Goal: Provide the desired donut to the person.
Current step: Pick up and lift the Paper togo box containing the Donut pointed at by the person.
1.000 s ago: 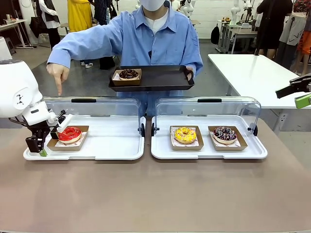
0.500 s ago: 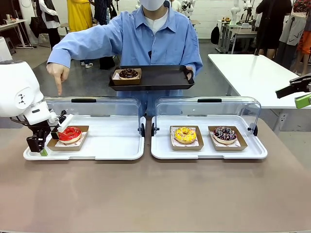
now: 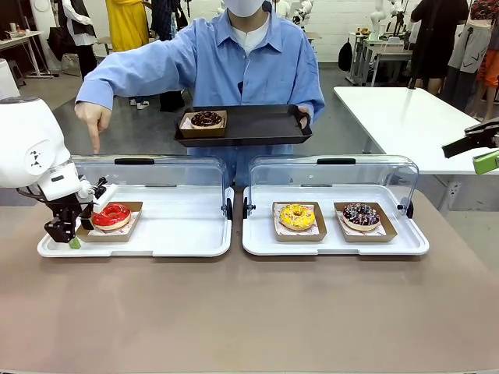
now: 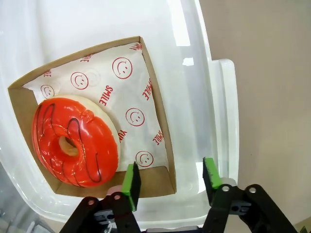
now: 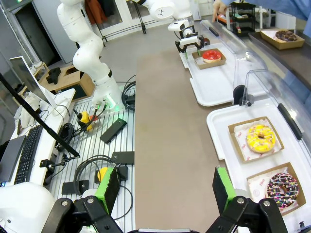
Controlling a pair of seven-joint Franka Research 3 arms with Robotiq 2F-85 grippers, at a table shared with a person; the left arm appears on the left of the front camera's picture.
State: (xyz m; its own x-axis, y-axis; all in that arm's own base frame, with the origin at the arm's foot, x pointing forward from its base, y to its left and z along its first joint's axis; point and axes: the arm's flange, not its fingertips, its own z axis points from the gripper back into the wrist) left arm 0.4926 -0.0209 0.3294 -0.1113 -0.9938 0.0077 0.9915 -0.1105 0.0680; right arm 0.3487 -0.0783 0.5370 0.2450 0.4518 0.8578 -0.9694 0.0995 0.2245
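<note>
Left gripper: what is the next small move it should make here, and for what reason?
Probably close the jaws on the wall of the cardboard box. The left gripper is open and straddles that wall: one finger inside beside the red donut, the other outside. The person's hand points down toward this donut, so it seems to be the desired one.

Raised lids (image 3: pixel 160 171) wall off both trays' far edges from the person (image 3: pixel 234 70). Left tray (image 3: pixel 187 226) lies bare right of the box (image 3: pixel 131 227); the near half of the table (image 3: pixel 249 312) is free.
</note>
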